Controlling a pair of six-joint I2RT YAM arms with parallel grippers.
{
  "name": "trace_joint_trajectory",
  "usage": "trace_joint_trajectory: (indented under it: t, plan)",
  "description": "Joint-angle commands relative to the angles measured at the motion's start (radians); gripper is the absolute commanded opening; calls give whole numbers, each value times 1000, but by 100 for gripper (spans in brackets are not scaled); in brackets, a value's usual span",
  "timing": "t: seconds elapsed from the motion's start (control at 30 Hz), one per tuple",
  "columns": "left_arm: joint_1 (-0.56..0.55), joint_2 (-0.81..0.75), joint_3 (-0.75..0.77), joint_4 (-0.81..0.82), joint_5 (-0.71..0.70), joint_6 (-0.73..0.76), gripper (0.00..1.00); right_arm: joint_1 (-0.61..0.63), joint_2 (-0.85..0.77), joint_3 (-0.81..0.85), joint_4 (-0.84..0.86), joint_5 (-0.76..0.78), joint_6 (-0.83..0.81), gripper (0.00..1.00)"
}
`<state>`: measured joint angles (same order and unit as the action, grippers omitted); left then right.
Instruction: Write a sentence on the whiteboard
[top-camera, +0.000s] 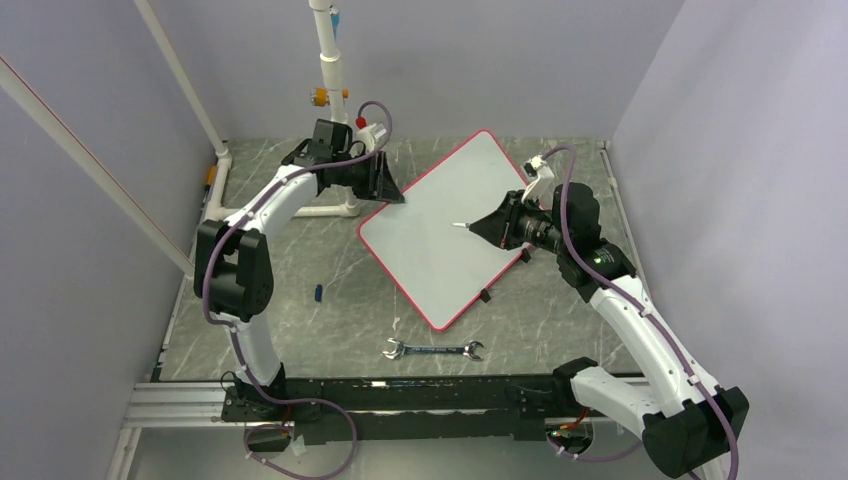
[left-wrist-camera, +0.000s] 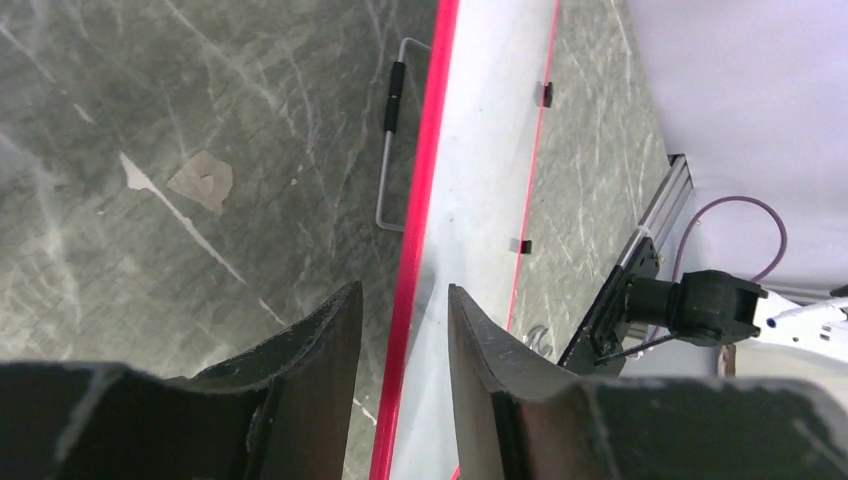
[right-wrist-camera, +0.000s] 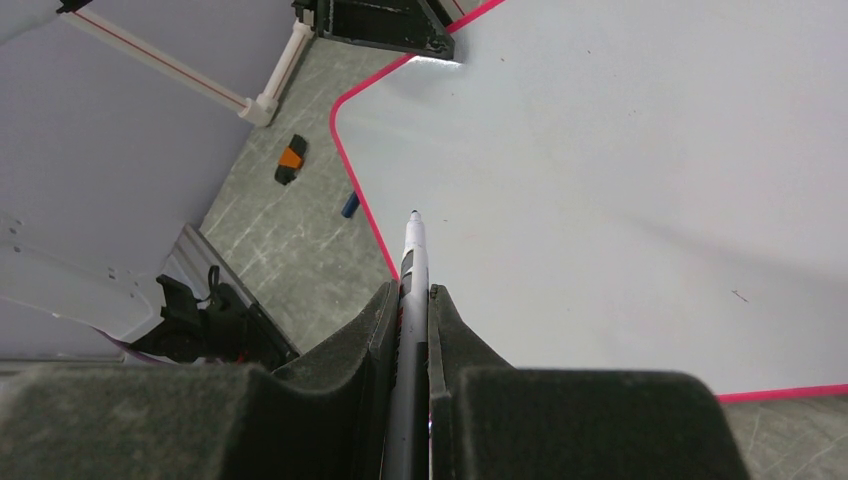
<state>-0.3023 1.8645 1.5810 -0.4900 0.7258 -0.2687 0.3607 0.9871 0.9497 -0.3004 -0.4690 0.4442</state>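
The whiteboard (top-camera: 440, 275) rests tilted on the counter (top-camera: 330, 330) at the middle of the top view, turned so its corners point like a diamond, its face bare white inside the red rim. The left jaws sit at the board's 10 o'clock edge. In the left wrist view they stand narrowly apart with the rim running between them, a sliver of gap on either side. The right jaws reach in from 3 o'clock and are clamped on a pen (right-wrist-camera: 413, 250), which pokes out past the fingertips toward 9 o'clock over the board's middle. Whether the tip touches the surface I cannot tell. A wrench (top-camera: 432, 350) lies on the counter at the board's 6 o'clock, well apart from it. A small blue cap (top-camera: 318, 293) lies at 8 o'clock.
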Motion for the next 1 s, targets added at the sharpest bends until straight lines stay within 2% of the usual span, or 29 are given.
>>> trace_joint_trajectory:
  t: [0.0, 0.33, 0.7, 0.8, 0.97]
  plan:
    - [-2, 18, -7, 60, 119, -34, 40, -3, -3, 50, 9, 10, -12, 0]
    - [-8, 53, -3, 67, 177, -67, 37, -3, -8, 52, 6, 10, -12, 0]
    - [-29, 95, 32, -2, 164, -41, 36, -3, -16, 49, 0, 14, -12, 0]
    - [-33, 91, 33, -14, 145, -32, 29, -3, -18, 54, -5, 15, -12, 0]
    - [-40, 59, 43, -30, 129, -13, 8, -2, -2, 75, -2, 0, -6, 0]
